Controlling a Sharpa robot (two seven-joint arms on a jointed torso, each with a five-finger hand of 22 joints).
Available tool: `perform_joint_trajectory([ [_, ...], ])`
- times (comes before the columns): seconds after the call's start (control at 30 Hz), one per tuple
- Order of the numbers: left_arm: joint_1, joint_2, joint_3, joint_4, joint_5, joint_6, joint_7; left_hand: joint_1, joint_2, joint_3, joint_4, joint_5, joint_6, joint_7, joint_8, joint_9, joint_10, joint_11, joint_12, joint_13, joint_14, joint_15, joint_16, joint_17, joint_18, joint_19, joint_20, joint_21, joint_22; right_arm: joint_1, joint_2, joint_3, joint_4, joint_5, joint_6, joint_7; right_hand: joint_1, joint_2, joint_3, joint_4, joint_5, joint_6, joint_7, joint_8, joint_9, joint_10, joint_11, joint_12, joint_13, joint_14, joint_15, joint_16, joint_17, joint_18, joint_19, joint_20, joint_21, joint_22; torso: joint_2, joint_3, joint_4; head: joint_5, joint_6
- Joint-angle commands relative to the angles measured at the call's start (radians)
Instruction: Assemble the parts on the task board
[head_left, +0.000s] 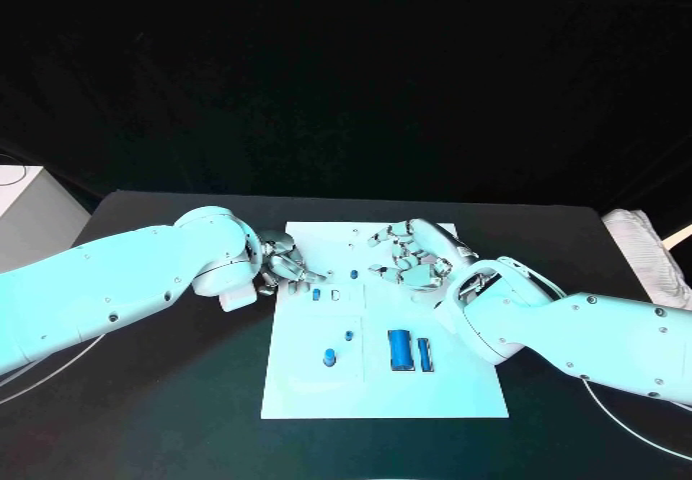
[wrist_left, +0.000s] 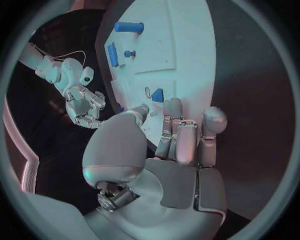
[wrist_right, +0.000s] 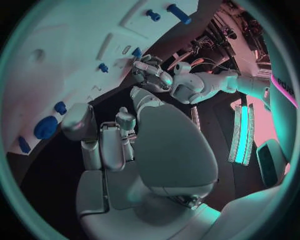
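Fingers (wrist_left: 178, 137) of my left hand (head_left: 277, 262) hover parted, grasping nothing, at the task board's (head_left: 433, 390) left edge beside a small blue part (head_left: 315, 294). My right hand (head_left: 415, 256) is likewise released. I should descend slowly, pinching squarely to avoid tipping it.

Between the left hand (head_left: 278, 262) and the right hand (head_left: 414, 256) lies a bare strip of board (head_left: 325, 390), with one small part (head_left: 315, 294) just beside the left fingers. Nearer the robot from the right hand, two long parts (head_left: 401, 349) lie side by side, with two small ones (head_left: 329, 356) beside them. Beyond both hands the board's far end is bare.
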Motion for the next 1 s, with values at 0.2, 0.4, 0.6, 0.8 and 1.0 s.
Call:
perform_joint_trajectory([
  [0.2, -0.001, 0.023, -0.005, -0.012, -0.047, 0.066, -0.030, -0.005, 0.005, -0.005, -0.002, 0.001, 0.000, -0.008, 0.009, 0.010, 0.013, -0.009, 0.013, 0.007, 0.012, -0.004, 0.011, 0.014, -0.012, 0.015, -0.002, 0.013, 0.015, 0.000, -0.002, 0.000, 0.000, 0.065, -0.056, 0.077, 0.003, -0.010, 0.016, 0.000, 0.009, -0.011, 0.001, 0.009, 0.002, -0.019, -0.009, -0.013, -0.020, 0.008, -0.008, -0.006, -0.004, 0.015, -0.003, -0.002, -0.010, -0.006, -0.001, -0.0012, -0.0012, -0.001, -0.007],
  [0.4, 0.000, 0.028, -0.006, -0.013, -0.048, 0.085, -0.032, 0.011, 0.008, 0.004, -0.003, 0.001, 0.004, -0.016, 0.023, 0.026, 0.022, -0.016, 0.025, 0.015, 0.021, -0.010, 0.020, 0.034, -0.017, 0.031, -0.006, 0.028, 0.040, 0.000, -0.004, 0.000, -0.001, 0.067, -0.051, 0.073, 0.003, -0.010, 0.017, 0.000, 0.009, -0.013, 0.001, 0.009, 0.002, -0.019, -0.009, -0.013, -0.021, 0.008, -0.008, -0.007, -0.005, 0.015, -0.003, -0.002, -0.012, -0.007, -0.001, -0.0011, 0.0009, -0.002, -0.010],
  [0.6, 0.001, 0.034, -0.007, -0.011, -0.052, 0.103, -0.033, 0.025, 0.004, 0.016, -0.004, 0.001, 0.005, -0.020, 0.031, 0.036, 0.026, -0.020, 0.032, 0.019, 0.027, -0.014, 0.027, 0.050, -0.020, 0.041, -0.009, 0.038, 0.056, 0.000, -0.005, 0.000, -0.002, 0.066, -0.044, 0.069, 0.002, -0.011, 0.023, -0.001, 0.015, -0.017, 0.001, 0.011, 0.002, -0.017, -0.009, -0.014, -0.025, 0.009, -0.008, -0.009, -0.006, 0.015, -0.002, -0.002, -0.015, -0.009, -0.001, -0.0021, 0.0023, -0.003, -0.011],
  [0.8, 0.001, 0.041, -0.008, -0.010, -0.054, 0.114, -0.034, 0.039, 0.000, 0.028, -0.005, 0.001, 0.009, -0.025, 0.038, 0.045, 0.032, -0.025, 0.037, 0.023, 0.032, -0.018, 0.033, 0.063, -0.021, 0.047, -0.012, 0.044, 0.065, 0.000, -0.005, 0.000, -0.005, 0.066, -0.037, 0.063, 0.000, -0.012, 0.026, 0.000, 0.018, -0.018, 0.002, 0.012, 0.002, -0.017, -0.009, -0.015, -0.028, 0.007, -0.008, -0.013, -0.013, 0.016, -0.002, -0.002, -0.020, -0.013, -0.001, -0.0020, 0.0005, 0.000, -0.016],
  [1.0, 0.001, 0.043, -0.009, -0.010, -0.054, 0.120, -0.034, 0.053, -0.005, 0.040, -0.006, 0.001, 0.010, -0.029, 0.043, 0.052, 0.036, -0.028, 0.040, 0.026, 0.035, -0.021, 0.035, 0.070, -0.023, 0.051, -0.015, 0.048, 0.073, 0.000, -0.005, 0.000, -0.008, 0.065, -0.032, 0.059, -0.001, -0.012, 0.028, 0.000, 0.020, -0.020, 0.002, 0.013, 0.002, -0.015, -0.009, -0.014, -0.029, 0.008, -0.008, -0.013, -0.013, 0.016, -0.001, -0.002, -0.020, -0.013, -0.002, -0.0020, 0.0014, 0.000, -0.017],
])
